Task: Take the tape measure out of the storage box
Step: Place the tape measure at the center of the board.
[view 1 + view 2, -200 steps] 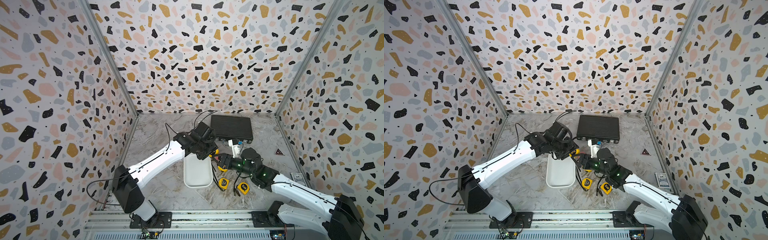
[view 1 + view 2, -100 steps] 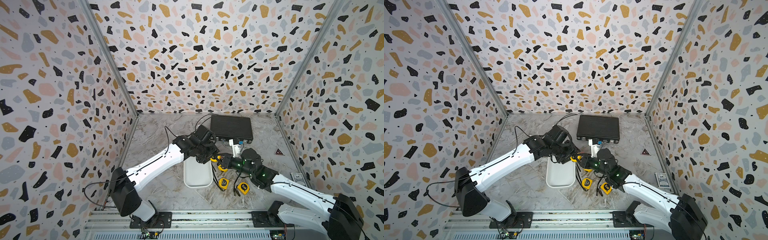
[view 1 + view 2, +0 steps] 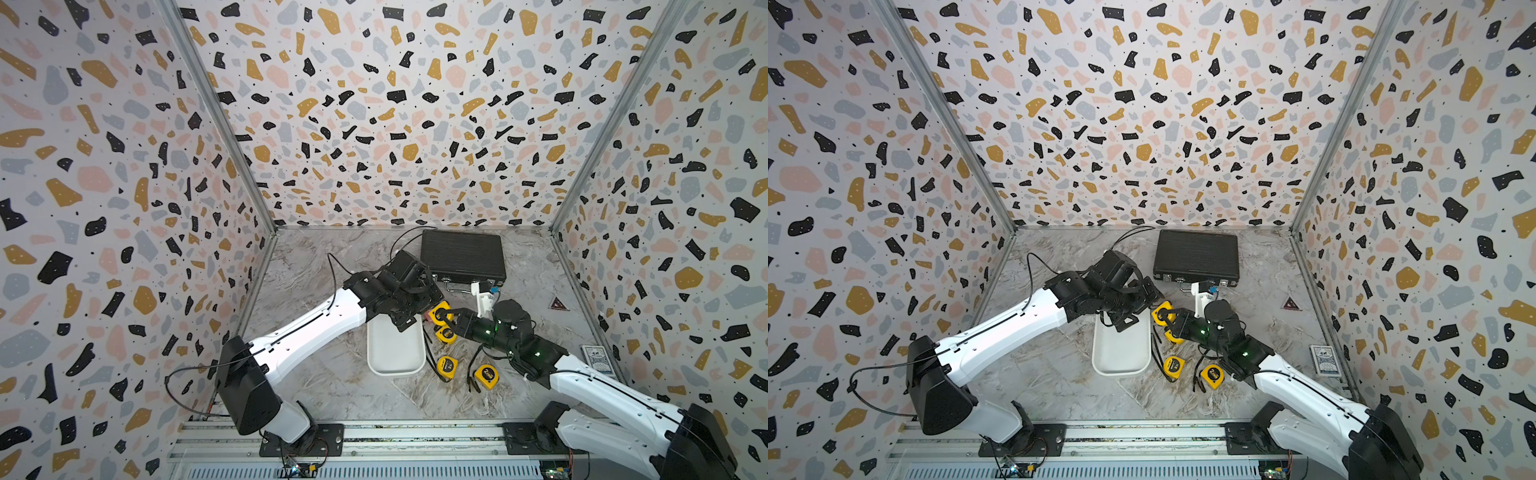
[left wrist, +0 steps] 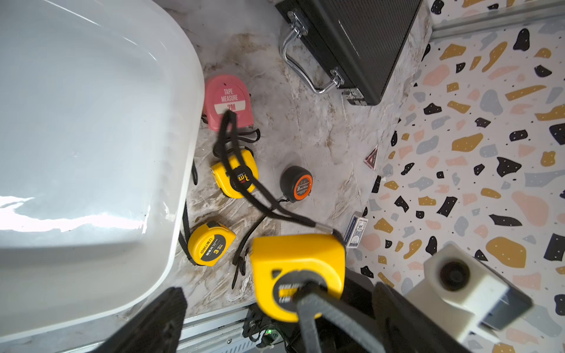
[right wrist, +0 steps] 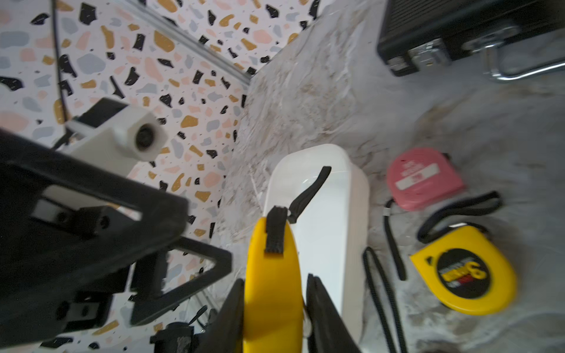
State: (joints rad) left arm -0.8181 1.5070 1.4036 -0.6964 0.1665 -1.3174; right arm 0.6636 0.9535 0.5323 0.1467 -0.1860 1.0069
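right gripper (image 3: 1168, 316) pinches the yellow tape measure (image 3: 1160, 311), but its dangling strap (image 5: 308, 189) could snag the left gripper (image 3: 1139, 308), spread wide at 9 o'clock.

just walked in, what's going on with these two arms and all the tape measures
The right gripper is shut on a yellow tape measure, held in the air near the white storage box. The left gripper hangs open beside it, holding nothing. What shows of the box is bare; a pink tape measure and several others lie on the table beside it.
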